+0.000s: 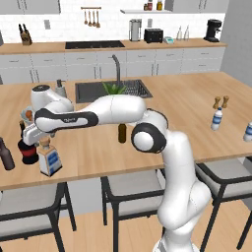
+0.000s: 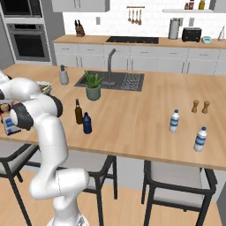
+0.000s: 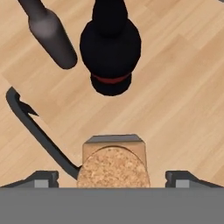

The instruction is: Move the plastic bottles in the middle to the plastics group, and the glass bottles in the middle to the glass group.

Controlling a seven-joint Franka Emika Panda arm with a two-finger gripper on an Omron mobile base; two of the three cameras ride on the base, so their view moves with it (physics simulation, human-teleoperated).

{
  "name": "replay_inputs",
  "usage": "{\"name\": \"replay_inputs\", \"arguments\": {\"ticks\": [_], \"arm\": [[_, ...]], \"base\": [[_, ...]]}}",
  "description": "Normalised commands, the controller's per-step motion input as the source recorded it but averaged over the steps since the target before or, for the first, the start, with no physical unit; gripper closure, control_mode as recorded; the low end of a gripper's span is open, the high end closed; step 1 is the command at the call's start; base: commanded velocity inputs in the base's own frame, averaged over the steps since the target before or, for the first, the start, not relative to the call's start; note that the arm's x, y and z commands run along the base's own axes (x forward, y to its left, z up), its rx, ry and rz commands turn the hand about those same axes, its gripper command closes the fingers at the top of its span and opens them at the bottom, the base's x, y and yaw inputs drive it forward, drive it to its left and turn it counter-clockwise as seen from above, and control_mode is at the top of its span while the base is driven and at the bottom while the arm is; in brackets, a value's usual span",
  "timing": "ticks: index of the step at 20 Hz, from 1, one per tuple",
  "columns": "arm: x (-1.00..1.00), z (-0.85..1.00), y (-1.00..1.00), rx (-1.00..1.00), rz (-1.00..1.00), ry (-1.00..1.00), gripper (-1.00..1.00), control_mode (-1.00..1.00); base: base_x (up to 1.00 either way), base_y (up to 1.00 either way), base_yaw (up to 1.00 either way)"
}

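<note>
The white arm [image 1: 123,110] reaches from its base far out to its left, low over the wooden island counter [image 1: 187,113], its forearm nearly level and the hand turned down at the counter's left end. The gripper [image 3: 113,177] hangs straight above the square clear bottle [image 1: 49,156], its jaws spread wide, one dark tip on each side of the tan stopper [image 3: 113,168] with clear gaps, so nothing is held. That bottle stands upright, stopper up, just beside the round-bellied black bottle [image 1: 28,147] with the red band and near the plain dark-brown bottle [image 1: 6,156], both upright. The slim brown bottle [image 2: 78,112] and the stubby dark-blue bottle [image 2: 87,123] stand upright mid-counter, close together. Two white bottles [image 2: 175,121] stand well apart to the right.
</note>
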Motion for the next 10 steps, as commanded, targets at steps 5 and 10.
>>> {"name": "replay_inputs", "arguments": {"ticks": [5, 10], "arm": [[-0.17, 0.56, -0.22, 0.0, 0.0, -0.04, -1.0, -1.0], [-0.7, 0.56, -0.57, 0.03, 0.0, -0.12, -1.0, -1.0]], "base": [[0.0, 0.0, 0.0], [0.0, 0.0, 0.0]]}}
